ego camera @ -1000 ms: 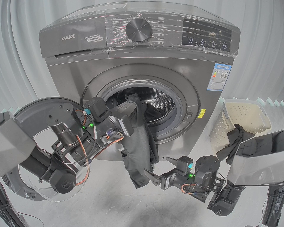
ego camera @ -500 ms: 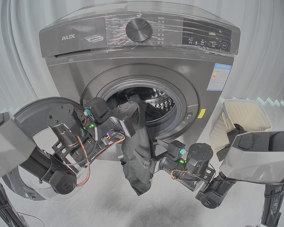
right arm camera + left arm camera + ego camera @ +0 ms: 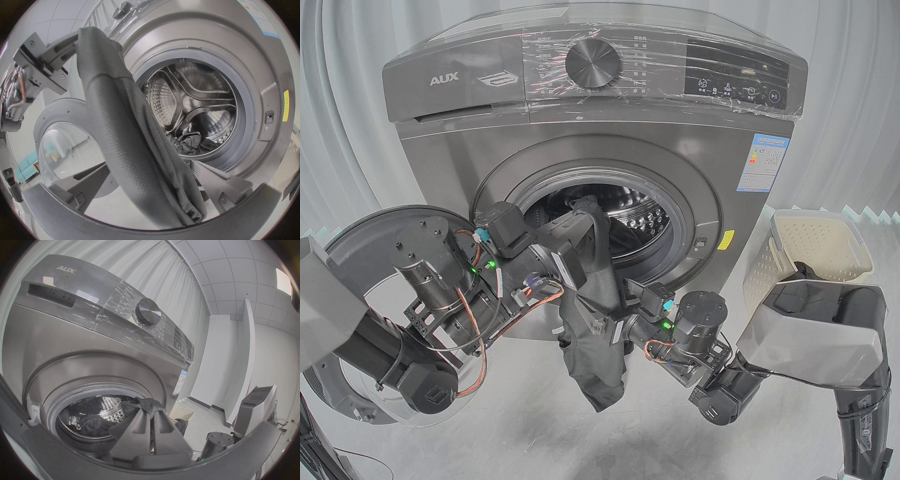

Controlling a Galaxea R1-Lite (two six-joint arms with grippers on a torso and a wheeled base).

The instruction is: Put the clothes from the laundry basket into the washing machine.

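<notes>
Garment [image 3: 594, 356] at the washing machine [image 3: 706, 206].
Your left gripper [image 3: 152, 413] pinches it; right gripper [image 3: 156, 184] straddles it, fingers [image 3: 218, 184] spread (right wrist view: another cloth [image 3: 190, 143] in drum [image 3: 193, 103]).

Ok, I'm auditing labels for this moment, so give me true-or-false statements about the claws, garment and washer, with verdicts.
1. The left claw is shut on a dark garment at the washing machine's opening. True.
2. The garment lies wholly inside the drum. False: most of it hangs outside the front.
3. The right claw is shut on the garment. False: it is open, its fingers either side of the hanging cloth.
4. The door stands open. True.
5. The drum is empty. False: a second garment lies in it.
</notes>
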